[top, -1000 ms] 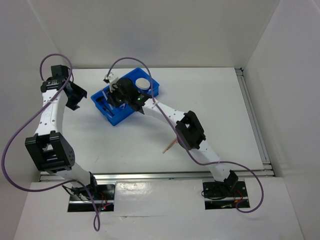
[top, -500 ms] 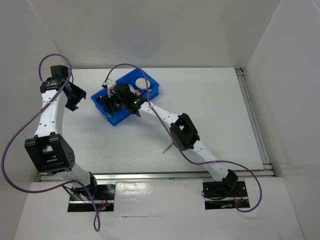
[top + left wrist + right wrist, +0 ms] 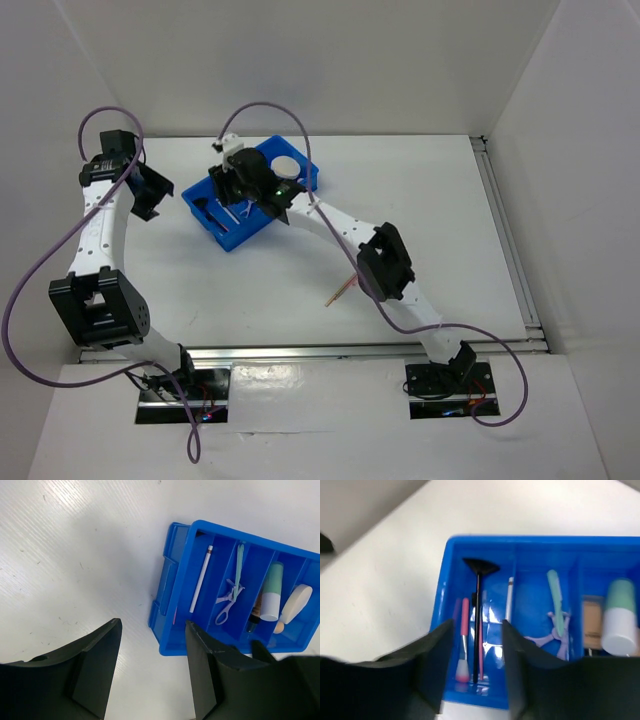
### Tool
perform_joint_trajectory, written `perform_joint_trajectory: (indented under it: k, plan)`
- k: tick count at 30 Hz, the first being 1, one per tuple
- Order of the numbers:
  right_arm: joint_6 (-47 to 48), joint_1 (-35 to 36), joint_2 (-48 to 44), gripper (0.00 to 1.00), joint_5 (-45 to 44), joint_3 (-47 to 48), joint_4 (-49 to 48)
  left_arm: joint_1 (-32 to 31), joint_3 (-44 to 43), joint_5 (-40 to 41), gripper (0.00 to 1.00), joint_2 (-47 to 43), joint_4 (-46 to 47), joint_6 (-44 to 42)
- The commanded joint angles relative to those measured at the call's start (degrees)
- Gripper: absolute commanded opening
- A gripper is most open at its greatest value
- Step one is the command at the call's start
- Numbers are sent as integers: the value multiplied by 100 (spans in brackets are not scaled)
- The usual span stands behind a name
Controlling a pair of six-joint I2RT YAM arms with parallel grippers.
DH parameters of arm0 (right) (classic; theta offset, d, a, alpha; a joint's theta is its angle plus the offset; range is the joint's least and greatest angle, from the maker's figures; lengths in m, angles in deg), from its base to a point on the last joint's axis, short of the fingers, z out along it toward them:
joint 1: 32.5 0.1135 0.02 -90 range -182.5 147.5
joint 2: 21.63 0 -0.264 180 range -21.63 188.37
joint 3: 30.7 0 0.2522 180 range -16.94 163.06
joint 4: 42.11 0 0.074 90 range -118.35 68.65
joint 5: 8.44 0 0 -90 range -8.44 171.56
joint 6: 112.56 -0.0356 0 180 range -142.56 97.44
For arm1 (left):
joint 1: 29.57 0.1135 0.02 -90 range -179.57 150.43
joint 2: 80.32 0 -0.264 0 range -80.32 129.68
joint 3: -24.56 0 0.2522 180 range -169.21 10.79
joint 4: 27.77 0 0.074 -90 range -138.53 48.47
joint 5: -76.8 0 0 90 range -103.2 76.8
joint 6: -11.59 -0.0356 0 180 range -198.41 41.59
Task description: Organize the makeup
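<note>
The makeup lies mostly in the blue divided bin (image 3: 232,232). My right gripper (image 3: 477,650) hangs open over its end compartment, empty, above a thin black brush (image 3: 478,615), a pink brush (image 3: 464,630) and a pink pencil (image 3: 481,652). Other slots hold a white pencil (image 3: 201,580), a lilac curler (image 3: 229,600), a stubby brown bottle (image 3: 255,614), a pale tube (image 3: 272,592) and a beige sponge (image 3: 296,601). The round cream compact (image 3: 287,166) sits in the far corner. Two pink pencils lie on the table. My left gripper (image 3: 152,670) is open beside the bin, holding nothing.
The white table (image 3: 430,220) is walled in white on three sides. A metal rail (image 3: 505,235) runs along its right edge. The right arm (image 3: 385,262) stretches across the table from its base to the bin, its elbow above one end of the loose pencils.
My right gripper has gone from shut to open above the bin and shifted slightly toward the far side. The left arm has not moved.
</note>
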State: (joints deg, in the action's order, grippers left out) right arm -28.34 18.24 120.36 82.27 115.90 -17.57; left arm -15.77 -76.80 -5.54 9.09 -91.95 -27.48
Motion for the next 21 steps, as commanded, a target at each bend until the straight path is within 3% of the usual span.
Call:
perform_joint_trajectory:
  k: [1,2,3,5,9,16,21]
  plan:
    - [-632,-265,-699,55,-1108,444,501,35,-118,-203,67,-20,181,-198]
    - [-904,-406,-647,74,-1108,628,791,35,-57,-273,67,33,294,-268]
    - [-1490,-555,-647,81,-934,630,1289,35,-4,-404,67,33,400,-347]
    - [-1995,-1054,-708,87,-714,525,1609,35,-4,-484,68,261,401,-348]
    - [-2226,-1689,-797,94,-301,93,1882,35,-4,-660,71,604,401,-400]
    - [-1875,-2471,-428,96,-238,375,2094,-26,462,-1486,74,1042,822,-576]
    - [-1611,-2744,-76,96,323,558,1989,-219,577,-1619,74,1316,928,-576]
